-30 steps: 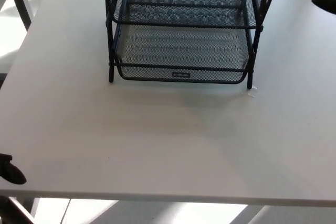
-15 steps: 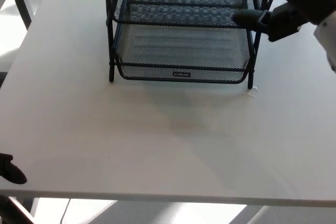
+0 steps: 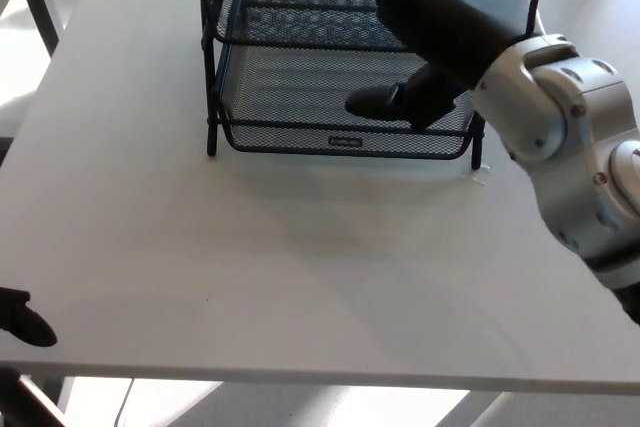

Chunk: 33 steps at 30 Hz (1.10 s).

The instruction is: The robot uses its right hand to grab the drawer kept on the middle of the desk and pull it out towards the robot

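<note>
Reaching over the black wire-mesh drawer (image 3: 300, 97), the right hand (image 3: 420, 47) shows fingers spread, holding nothing.

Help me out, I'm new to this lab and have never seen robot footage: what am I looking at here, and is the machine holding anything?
This is a view from a camera on a humanoid robot's head, looking down at a white desk. The big white-and-black limb coming in from the right is the robot's own right arm; its black right hand reaches over a black wire-mesh tray rack standing at the far middle of the desk. One dark finger hangs over the lower mesh drawer. Whether the hand is touching or gripping the drawer cannot be told from this angle. The small black shape at the lower left edge is the left hand, barely in view. Nothing else lies on the desk except a tiny pale speck beside the rack.
</note>
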Tool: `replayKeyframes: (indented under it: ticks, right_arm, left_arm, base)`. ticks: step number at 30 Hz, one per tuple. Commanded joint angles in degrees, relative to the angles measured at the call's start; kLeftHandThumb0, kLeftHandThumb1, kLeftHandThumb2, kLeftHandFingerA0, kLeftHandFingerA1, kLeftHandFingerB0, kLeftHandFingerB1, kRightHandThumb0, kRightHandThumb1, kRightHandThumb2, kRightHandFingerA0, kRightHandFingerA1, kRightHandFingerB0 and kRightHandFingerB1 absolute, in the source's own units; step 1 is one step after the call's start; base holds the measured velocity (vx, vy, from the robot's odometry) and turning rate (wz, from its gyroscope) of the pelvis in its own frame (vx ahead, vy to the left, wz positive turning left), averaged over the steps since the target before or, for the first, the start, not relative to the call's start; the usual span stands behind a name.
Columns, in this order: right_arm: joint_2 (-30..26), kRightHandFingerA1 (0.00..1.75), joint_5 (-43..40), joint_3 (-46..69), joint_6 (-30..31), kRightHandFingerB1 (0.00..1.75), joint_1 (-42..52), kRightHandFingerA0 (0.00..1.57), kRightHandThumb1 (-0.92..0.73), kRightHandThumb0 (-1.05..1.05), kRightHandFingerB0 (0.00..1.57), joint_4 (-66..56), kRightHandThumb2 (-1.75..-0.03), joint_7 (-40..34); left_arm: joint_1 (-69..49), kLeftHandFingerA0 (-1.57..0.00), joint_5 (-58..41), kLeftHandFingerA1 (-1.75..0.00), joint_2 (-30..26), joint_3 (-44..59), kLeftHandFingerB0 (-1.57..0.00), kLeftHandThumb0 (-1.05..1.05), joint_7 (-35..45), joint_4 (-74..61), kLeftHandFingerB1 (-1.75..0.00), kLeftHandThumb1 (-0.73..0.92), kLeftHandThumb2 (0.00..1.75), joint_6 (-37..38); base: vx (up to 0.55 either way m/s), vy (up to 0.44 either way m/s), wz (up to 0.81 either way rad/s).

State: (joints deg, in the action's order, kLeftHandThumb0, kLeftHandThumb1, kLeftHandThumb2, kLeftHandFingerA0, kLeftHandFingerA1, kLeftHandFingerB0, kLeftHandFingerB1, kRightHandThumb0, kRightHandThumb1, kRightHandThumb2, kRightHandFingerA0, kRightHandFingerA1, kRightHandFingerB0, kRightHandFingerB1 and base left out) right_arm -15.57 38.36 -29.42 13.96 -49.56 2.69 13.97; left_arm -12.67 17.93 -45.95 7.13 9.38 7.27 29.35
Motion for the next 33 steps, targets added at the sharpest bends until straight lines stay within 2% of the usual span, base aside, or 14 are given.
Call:
replayKeyframes:
  ticks: [1,2,8,9,10,12,18,21,22,23,24,31,32,33]
  right_arm:
    - [1.09,0.43,3.86,-1.47,0.67,0.27,-0.61,0.01,-0.38,-0.69,0.0,3.3,-0.82,0.14]
    - [1.56,0.31,4.66,-2.27,1.73,0.19,-1.23,0.0,-0.42,-0.77,0.0,5.4,-0.81,0.88]
    - [3.45,0.27,6.09,-3.02,1.64,0.19,-2.43,0.0,-0.4,-0.72,0.0,13.73,-0.76,-2.03]
    - [4.0,0.22,6.85,-3.3,1.91,0.13,-2.89,0.0,-0.37,-0.72,0.0,16.73,-0.72,-3.66]
    - [4.52,0.3,7.09,-3.18,0.44,0.16,-3.45,0.0,-0.35,-0.66,0.0,20.48,-0.73,-7.03]
    - [5.49,0.23,7.6,-2.94,0.35,0.16,-4.13,0.0,-0.35,-0.66,0.0,25.01,-0.71,-10.81]
    - [6.96,0.25,8.12,-2.81,-1.12,0.25,-6.11,0.0,-0.32,-0.62,0.05,33.79,-0.71,-18.18]
    - [7.63,0.27,6.7,-1.48,-2.32,0.32,-6.47,0.0,-0.28,-0.54,0.0,36.05,-0.7,-20.41]
    - [7.91,0.21,6.24,-0.96,-2.4,0.32,-6.96,0.0,-0.47,-0.48,0.07,36.99,-0.54,-20.92]
    - [7.88,0.27,7.77,-1.82,-1.77,0.38,-7.72,0.0,-0.31,-0.57,0.0,38.53,-0.72,-22.88]
    - [7.91,0.25,8.1,-1.93,-1.64,0.33,-8.52,0.01,-0.48,-0.52,0.05,39.97,-0.59,-23.83]
    - [7.43,0.43,9.16,-2.95,-2.78,0.33,-11.9,0.04,-0.51,-0.56,0.07,43.96,-0.57,-26.21]
    - [7.42,0.52,9.23,-3.12,-3.17,0.51,-12.16,0.0,-0.36,-0.36,0.0,44.42,-0.92,-26.72]
    - [7.3,0.53,9.67,-3.61,-3.53,0.45,-12.37,0.12,-0.39,-0.59,0.04,44.83,-0.75,-27.22]
  left_arm:
    - [0.44,-0.81,0.68,-0.89,0.01,-0.06,-0.82,-0.28,0.79,0.37,-0.59,0.55,0.57,0.41]
    - [0.46,-0.81,0.71,-0.88,0.05,-0.03,-0.81,-0.29,0.92,0.18,-0.58,0.56,0.57,-0.06]
    - [0.13,-0.8,1.31,-0.89,0.08,0.1,-0.81,-0.3,1.07,-0.75,-0.6,0.56,0.57,-0.68]
    - [0.08,-0.8,1.18,-0.9,0.24,0.08,-0.81,-0.3,0.87,-0.59,-0.61,0.56,0.57,-0.02]
    - [0.07,-0.8,0.86,-0.9,0.43,0.11,-0.82,-0.29,0.84,-0.41,-0.61,0.55,0.57,0.28]
    - [0.03,-0.8,1.27,-0.91,0.36,-0.01,-0.81,-0.29,0.72,-0.39,-0.62,0.56,0.57,0.85]
    - [-0.44,-0.8,1.1,-0.89,0.44,-0.09,-0.81,-0.29,1.06,-0.59,-0.61,0.56,0.57,0.97]
    - [-0.97,-0.78,0.81,-0.89,0.25,-0.1,-0.8,-0.3,1.93,-1.25,-0.61,0.57,0.57,-0.02]
    - [-0.67,-0.79,1.0,-0.88,0.31,-0.2,-0.81,-0.3,1.47,-0.44,-0.6,0.57,0.57,0.75]
    - [-0.65,-0.8,1.1,-0.89,0.39,-0.18,-0.81,-0.29,1.19,-0.27,-0.61,0.56,0.57,1.08]
    - [-0.6,-0.79,1.09,-0.88,0.14,-0.24,-0.79,-0.3,1.69,-0.49,-0.6,0.58,0.57,0.53]
    - [0.04,-0.8,1.09,-0.9,0.27,-0.24,-0.81,-0.29,1.49,-0.39,-0.6,0.56,0.57,0.62]
    - [-0.05,-0.8,1.02,-0.89,0.22,-0.19,-0.81,-0.29,1.73,-0.75,-0.6,0.56,0.57,0.21]
    - [-0.01,-0.8,0.97,-0.9,0.3,-0.17,-0.82,-0.29,1.61,-0.68,-0.61,0.56,0.57,0.39]
  base:
    - [0.0,0.0,0.0]
    - [0.0,0.0,0.0]
    - [0.0,0.0,0.0]
    - [0.0,0.0,0.0]
    - [0.0,0.0,0.0]
    - [0.0,0.0,0.0]
    - [0.0,0.0,0.0]
    - [0.0,0.0,0.0]
    - [0.0,0.0,0.0]
    - [0.0,0.0,0.0]
    - [0.0,0.0,0.0]
    - [0.0,0.0,0.0]
    - [0.0,0.0,0.0]
    - [0.0,0.0,0.0]
